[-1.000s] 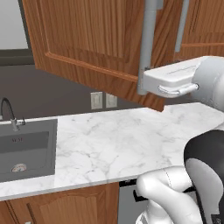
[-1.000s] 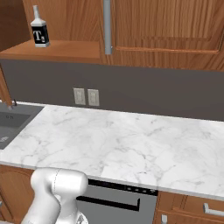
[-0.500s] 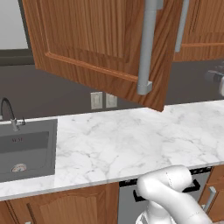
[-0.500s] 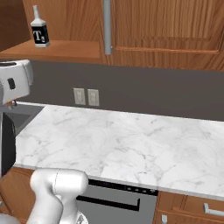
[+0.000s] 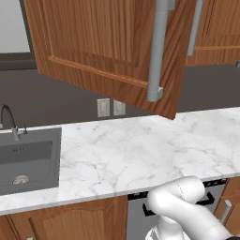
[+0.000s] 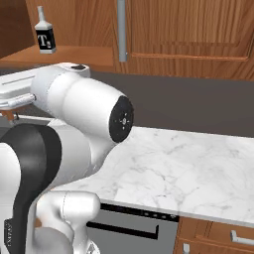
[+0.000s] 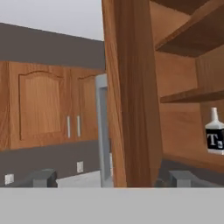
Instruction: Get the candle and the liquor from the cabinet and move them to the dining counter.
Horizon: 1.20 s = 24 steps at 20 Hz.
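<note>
While the white grey-veined marble worktop is being shown in the left base view, the grey sink is being seen at its left end, and the cabinet door is hanging open above it. Seen from the right base view, the liquor is being kept on the cabinet's lowest shelf, its black label reading "T". Through the hand view, the gripper is being held wide open and empty at the door's edge.

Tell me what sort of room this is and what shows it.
A rendered home kitchen, most likely: a marble worktop with a grey sink and faucet, reddish-brown wall cabinets above, one open with a liquor bottle on its shelf.
</note>
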Tool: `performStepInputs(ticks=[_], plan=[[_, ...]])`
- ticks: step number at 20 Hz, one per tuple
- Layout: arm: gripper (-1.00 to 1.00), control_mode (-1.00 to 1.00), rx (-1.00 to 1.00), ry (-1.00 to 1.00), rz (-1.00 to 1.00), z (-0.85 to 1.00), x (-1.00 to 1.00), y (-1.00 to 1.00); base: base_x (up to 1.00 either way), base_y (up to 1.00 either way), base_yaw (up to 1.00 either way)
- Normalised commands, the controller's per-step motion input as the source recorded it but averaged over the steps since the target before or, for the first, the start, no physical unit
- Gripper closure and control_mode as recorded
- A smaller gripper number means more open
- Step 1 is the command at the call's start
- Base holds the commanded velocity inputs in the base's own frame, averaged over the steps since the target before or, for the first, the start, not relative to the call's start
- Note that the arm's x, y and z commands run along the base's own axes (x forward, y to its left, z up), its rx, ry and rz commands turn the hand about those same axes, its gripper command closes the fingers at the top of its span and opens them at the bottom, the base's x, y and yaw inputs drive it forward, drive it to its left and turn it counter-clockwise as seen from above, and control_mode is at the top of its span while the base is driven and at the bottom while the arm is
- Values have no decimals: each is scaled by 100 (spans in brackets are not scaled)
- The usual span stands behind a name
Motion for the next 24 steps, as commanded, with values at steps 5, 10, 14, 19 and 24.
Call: performStepInputs(ticks=[5, 10, 14, 19, 24], plan=[[-100, -100, 0, 0, 45, -12, 41, 1, 0, 0, 0], [-100, -100, 0, 0, 33, -19, 38, 22, 0, 0, 0], [-100, -100, 0, 0, 16, -6, 24, 26, 0, 0, 0], [-100, -100, -1, 0, 0, 0, 0, 45, 0, 0, 0], [-100, -100, 0, 0, -2, 0, 3, 57, 0, 0, 0]])
